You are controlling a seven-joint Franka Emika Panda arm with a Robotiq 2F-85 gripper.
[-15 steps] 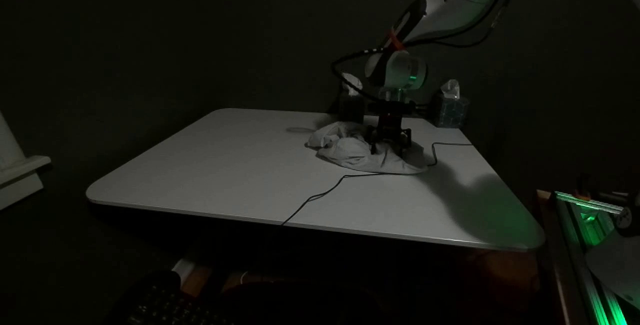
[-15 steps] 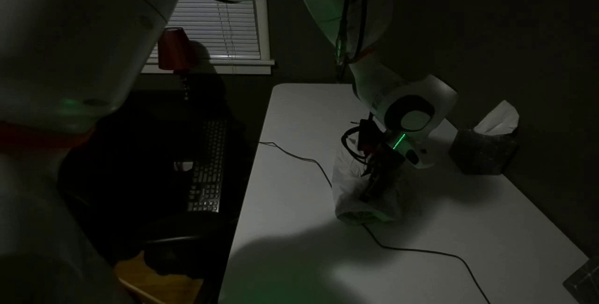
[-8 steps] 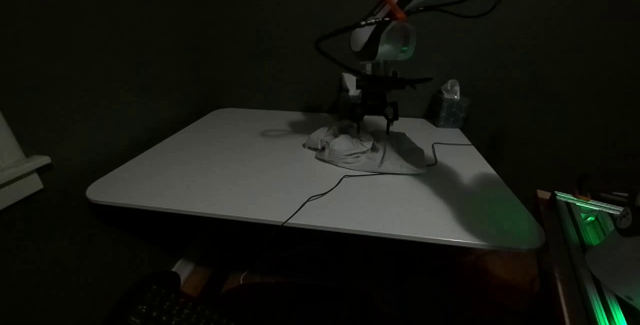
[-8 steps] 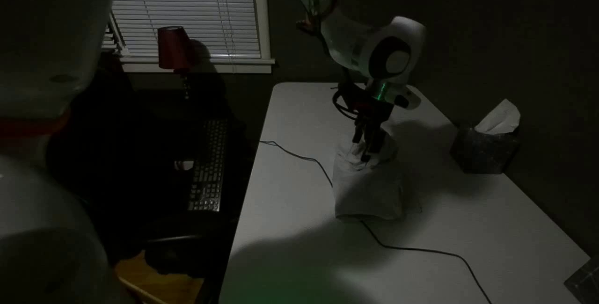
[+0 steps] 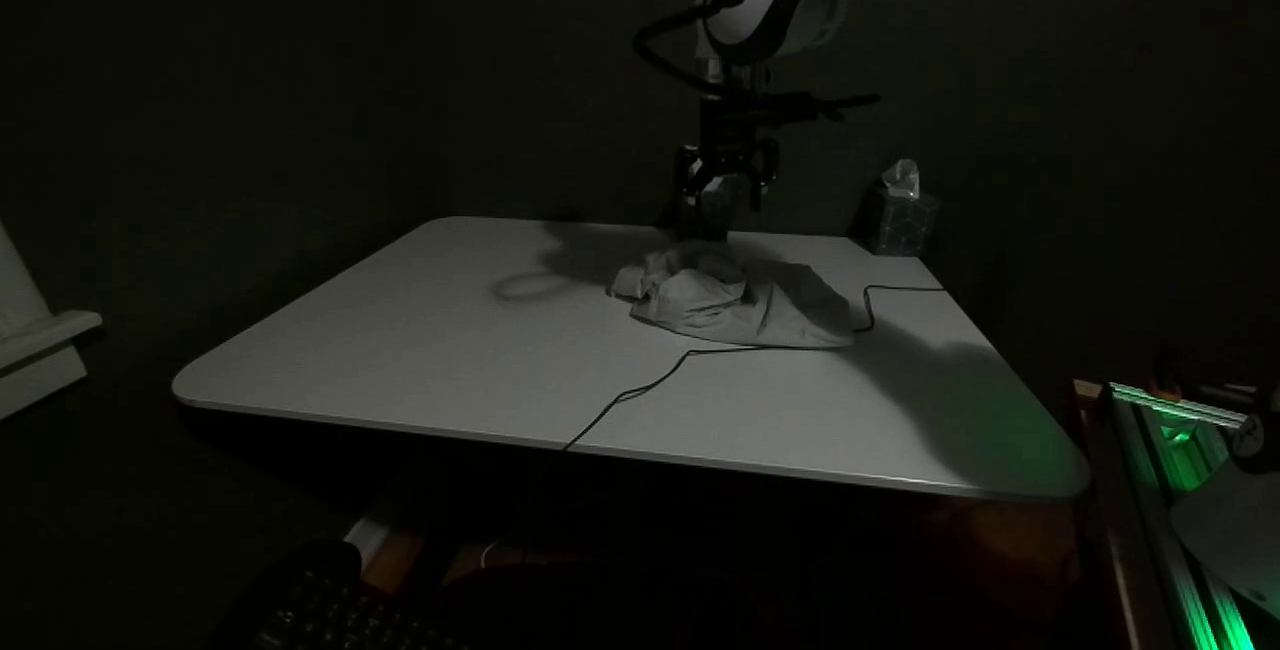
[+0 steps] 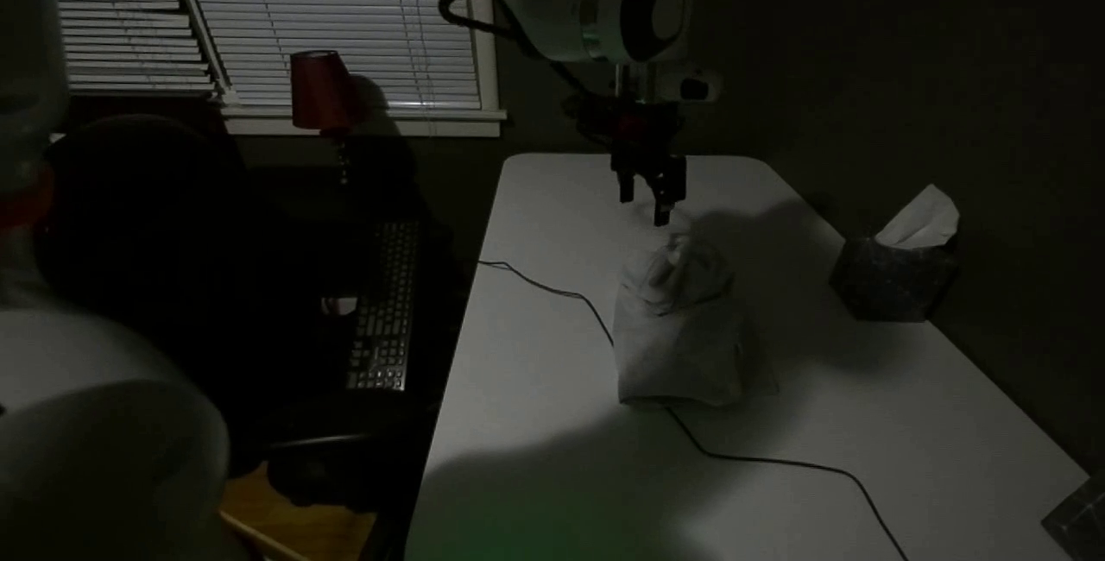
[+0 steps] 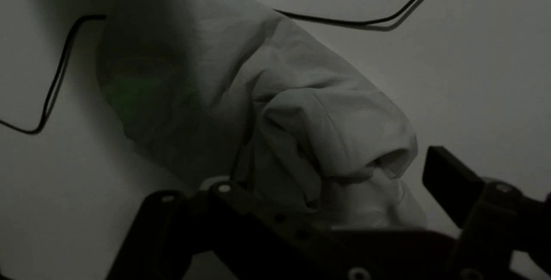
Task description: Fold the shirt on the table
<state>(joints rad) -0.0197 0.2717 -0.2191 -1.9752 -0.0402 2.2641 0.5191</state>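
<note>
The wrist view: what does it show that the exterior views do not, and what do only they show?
Only the wrist view: distinct pale round screw heads on the black two-finger gripper.
Only exterior views: a dark patterned tissue box and, in an exterior view, a red tapered lampshade.
Both share: the crumpled light-grey cloth shirt, the thin black cable meeting its edge on two sides, the white tabletop, and the gripper, open.

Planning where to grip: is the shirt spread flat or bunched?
Partly bunched: in the wrist view, the shirt lies fairly smooth at one end and heaped in folds at the other.
</note>
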